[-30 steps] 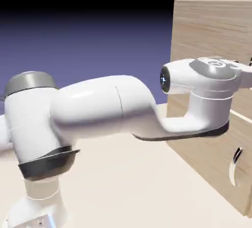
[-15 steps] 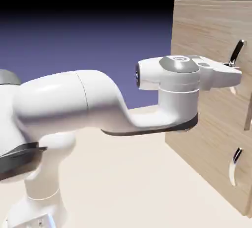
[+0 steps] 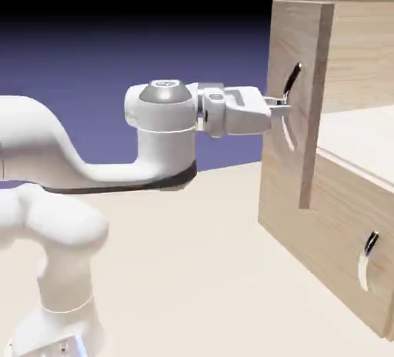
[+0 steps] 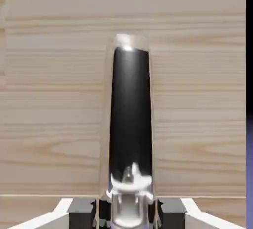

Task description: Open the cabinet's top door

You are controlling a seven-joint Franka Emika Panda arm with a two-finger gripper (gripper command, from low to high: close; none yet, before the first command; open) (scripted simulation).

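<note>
Cabinet (image 3: 355, 55) cut off by the exterior view's right edge.

Around the cabinet (image 3: 354, 194) it's bright, the front evenly lit, while the backdrop (image 3: 154, 71) left of it fades from blue-violet to black up top. The table (image 3: 185, 271) beside it looks washed pale, with hardly a shadow. White glints sit on the cabinet's curved handle (image 4: 130, 124), nearly black along its middle close up. Edges look crisp, no blur.

the handle (image 3: 291, 107) sits on the top door (image 3: 296, 101), above the lower panel (image 3: 338, 232).
</note>
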